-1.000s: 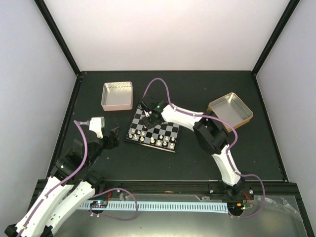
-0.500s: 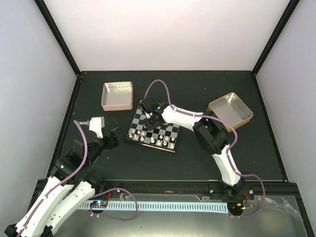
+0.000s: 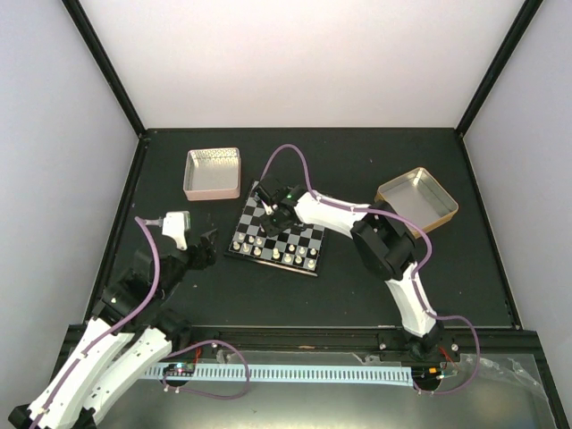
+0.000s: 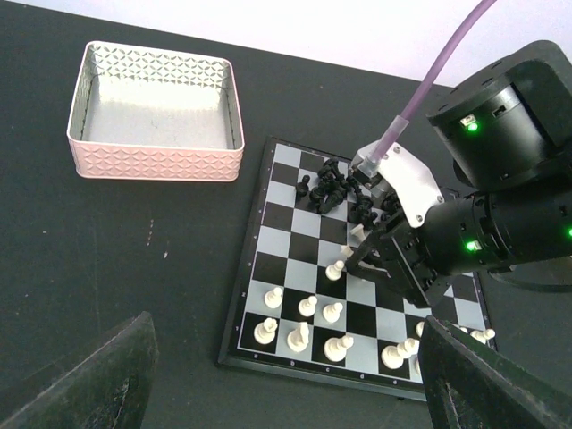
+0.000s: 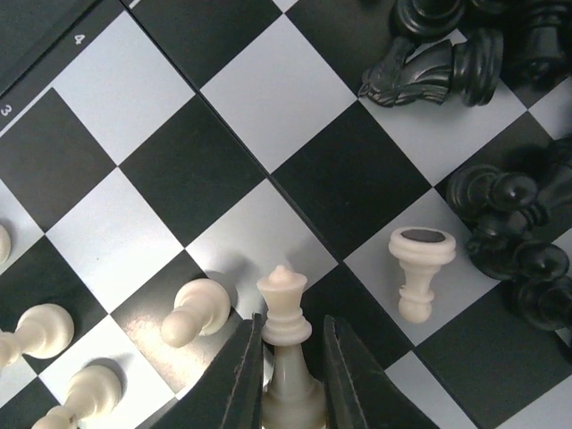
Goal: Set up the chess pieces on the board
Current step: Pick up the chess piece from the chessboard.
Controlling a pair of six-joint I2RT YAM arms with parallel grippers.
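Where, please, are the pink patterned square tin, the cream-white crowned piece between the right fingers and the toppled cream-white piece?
pink patterned square tin [image 4: 152, 163], left wrist view, near wall.
cream-white crowned piece [image 5: 284, 304], right wrist view, head.
toppled cream-white piece [image 5: 413, 284], right wrist view, stem.

The black table [image 3: 357, 161] bears the board [image 3: 315, 234], a pink tin [image 3: 212, 170] (left of it) and a gold tin [image 3: 417, 198].

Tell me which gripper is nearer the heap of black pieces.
Right. The right gripper is over the board beside the heap of black pieces, gripping a white piece. The left gripper hangs open, left of the board.
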